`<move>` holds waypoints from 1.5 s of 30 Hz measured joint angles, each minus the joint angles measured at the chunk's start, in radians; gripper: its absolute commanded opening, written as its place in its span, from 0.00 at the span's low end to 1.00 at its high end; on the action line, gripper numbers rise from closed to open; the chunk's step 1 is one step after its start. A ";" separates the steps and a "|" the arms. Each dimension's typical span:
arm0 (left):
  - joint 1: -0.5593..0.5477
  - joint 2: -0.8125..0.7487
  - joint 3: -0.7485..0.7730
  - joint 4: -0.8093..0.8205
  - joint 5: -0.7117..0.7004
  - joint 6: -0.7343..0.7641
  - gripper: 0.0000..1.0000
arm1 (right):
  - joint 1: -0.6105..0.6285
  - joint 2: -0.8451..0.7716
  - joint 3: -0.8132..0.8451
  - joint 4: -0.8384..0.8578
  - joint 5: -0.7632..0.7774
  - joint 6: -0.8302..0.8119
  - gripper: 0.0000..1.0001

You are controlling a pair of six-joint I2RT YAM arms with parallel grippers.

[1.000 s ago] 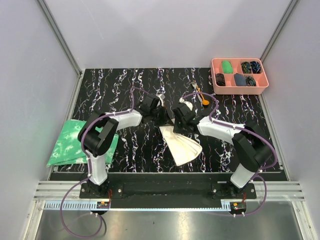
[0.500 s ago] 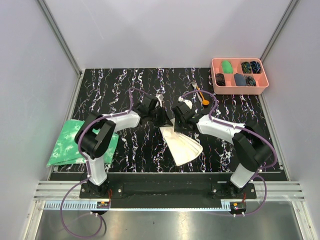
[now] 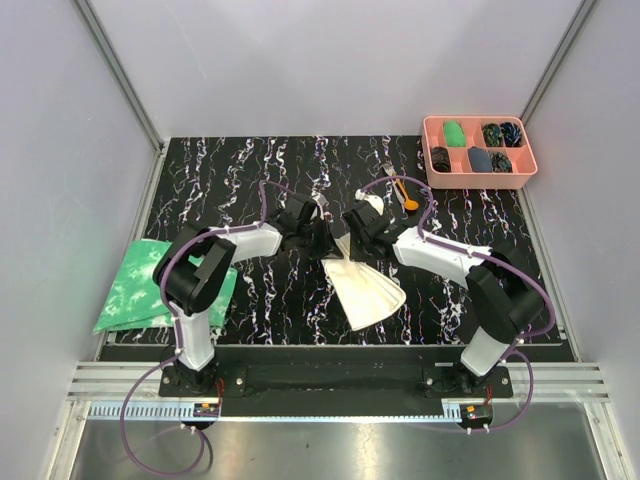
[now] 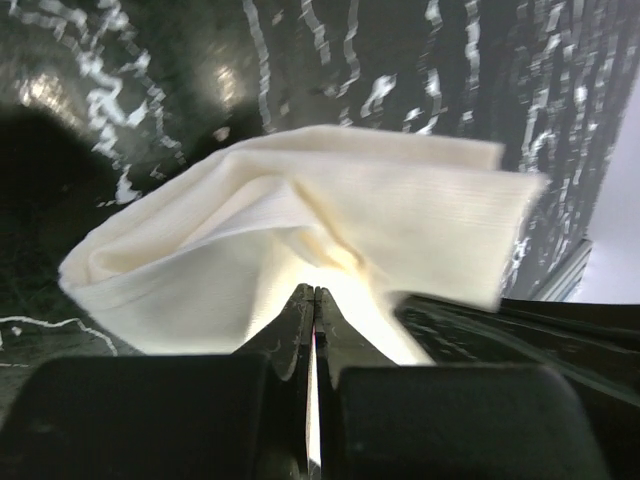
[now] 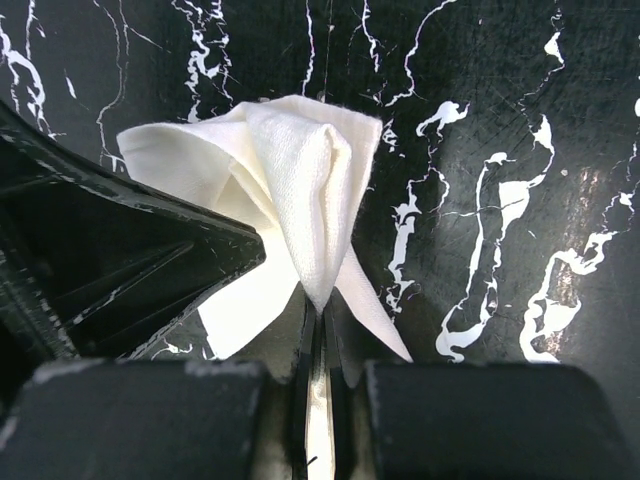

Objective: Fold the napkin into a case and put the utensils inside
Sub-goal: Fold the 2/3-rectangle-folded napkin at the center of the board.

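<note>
The cream-white napkin (image 3: 368, 288) lies half folded in a fan shape on the black marbled table, its far end lifted between the two arms. My left gripper (image 3: 327, 240) is shut, with its tips against the napkin (image 4: 300, 215). My right gripper (image 3: 346, 242) faces it and is shut on a bunched corner of the napkin (image 5: 305, 165), with the cloth rising from its jaw tips (image 5: 320, 312). The utensils, a fork (image 3: 390, 172) and an orange spoon (image 3: 408, 200), lie beyond the right gripper, apart from the cloth.
A pink compartment tray (image 3: 480, 182) with small dark and green items stands at the back right. A green-and-white mottled cloth (image 3: 150, 285) lies at the table's left edge. The left gripper's black body (image 5: 120, 260) fills the left of the right wrist view.
Both grippers have shifted slightly at the napkin's far end, and that end has bunched up a little. The rest of the cloth and the utensils have not moved.
</note>
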 measured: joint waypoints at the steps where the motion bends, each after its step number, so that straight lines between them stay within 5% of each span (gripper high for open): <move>1: 0.000 0.006 0.000 -0.007 0.000 0.000 0.00 | 0.000 0.000 0.000 -0.002 0.001 -0.003 0.00; 19: 0.000 0.143 0.129 -0.026 -0.005 -0.012 0.00 | 0.000 0.003 0.015 -0.020 0.001 -0.003 0.04; 34: 0.000 0.160 0.137 0.014 0.001 -0.023 0.00 | 0.000 0.120 0.028 0.056 -0.120 0.200 0.14; 42: 0.034 0.060 0.042 0.016 0.004 -0.037 0.19 | 0.001 0.133 0.011 0.101 -0.137 0.257 0.25; 45: 0.063 -0.040 -0.007 0.007 0.000 -0.035 0.37 | 0.000 0.133 0.002 0.114 -0.140 0.261 0.29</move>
